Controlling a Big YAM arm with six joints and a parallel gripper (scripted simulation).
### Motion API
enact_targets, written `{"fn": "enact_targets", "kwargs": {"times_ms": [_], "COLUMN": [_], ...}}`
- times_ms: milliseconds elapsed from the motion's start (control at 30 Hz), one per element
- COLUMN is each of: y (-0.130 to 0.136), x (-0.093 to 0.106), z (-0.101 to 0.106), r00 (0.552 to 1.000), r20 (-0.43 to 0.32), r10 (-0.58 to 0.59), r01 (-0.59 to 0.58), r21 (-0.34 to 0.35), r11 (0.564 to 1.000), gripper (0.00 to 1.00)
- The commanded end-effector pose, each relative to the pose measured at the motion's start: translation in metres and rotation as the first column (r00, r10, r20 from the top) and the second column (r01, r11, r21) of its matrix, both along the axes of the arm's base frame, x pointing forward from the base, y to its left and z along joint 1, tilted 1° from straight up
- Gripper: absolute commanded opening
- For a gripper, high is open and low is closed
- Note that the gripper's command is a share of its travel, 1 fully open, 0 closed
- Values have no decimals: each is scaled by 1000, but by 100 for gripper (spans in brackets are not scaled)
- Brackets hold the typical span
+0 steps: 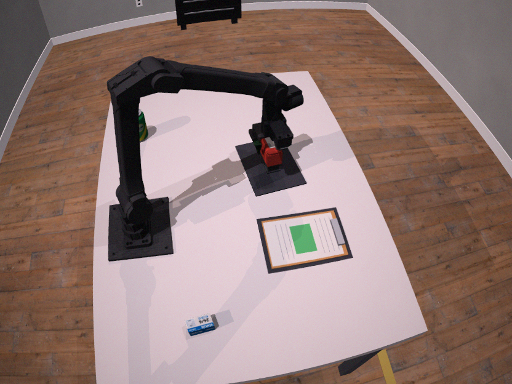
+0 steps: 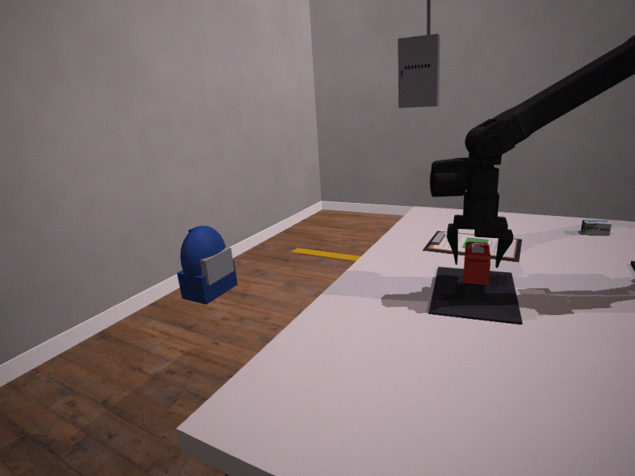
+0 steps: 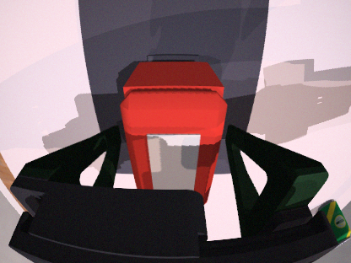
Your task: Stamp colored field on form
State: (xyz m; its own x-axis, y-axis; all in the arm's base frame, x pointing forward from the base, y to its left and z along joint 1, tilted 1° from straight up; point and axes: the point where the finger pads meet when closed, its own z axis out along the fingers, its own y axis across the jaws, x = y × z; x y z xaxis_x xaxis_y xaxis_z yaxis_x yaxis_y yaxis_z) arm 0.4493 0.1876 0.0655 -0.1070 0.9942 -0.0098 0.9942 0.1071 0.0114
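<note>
The red stamp (image 1: 272, 157) (image 2: 476, 267) (image 3: 171, 110) stands upright on the dark mat (image 1: 280, 181) (image 2: 472, 307) (image 3: 169, 18). My gripper (image 1: 269, 144) (image 2: 477, 260) (image 3: 173, 132) is open and hangs straight down over the stamp. One finger stands on each side of the stamp's upper part, with a gap on both sides. The form (image 1: 280, 244) (image 2: 510, 247) lies on a clipboard nearer the table's front, with the green field (image 1: 303, 238) (image 2: 467, 242) in its middle. Nothing is on the field.
A green can (image 1: 142, 125) (image 3: 337, 222) stands at the back left behind the arm. A small blue and white box (image 1: 201, 324) (image 2: 595, 226) lies near the front edge. The arm's base plate (image 1: 157, 244) sits at the left of the table.
</note>
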Motion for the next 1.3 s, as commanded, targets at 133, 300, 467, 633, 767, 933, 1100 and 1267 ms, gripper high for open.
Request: {"fn": "enact_targets", "kwargs": {"times_ms": [133, 300, 467, 633, 767, 933, 1100, 1267], "y": [-1, -1, -1, -1, -1, -1, -1, -1], "x": [9, 9, 9, 8, 8, 8, 8, 8], "z": [3, 3, 3, 3, 3, 3, 3, 3], "r00": [1000, 1000, 1000, 1000, 1000, 1000, 1000, 1000], "r20": [22, 22, 22, 21, 21, 21, 21, 21], "r10": [-4, -4, -4, -4, -4, -4, -4, -4], "r01": [4, 4, 4, 4, 4, 4, 4, 4], "r21": [7, 7, 7, 7, 7, 7, 7, 7], "r11": [1000, 1000, 1000, 1000, 1000, 1000, 1000, 1000], "gripper": [83, 83, 30, 30, 30, 30, 30, 30]}}
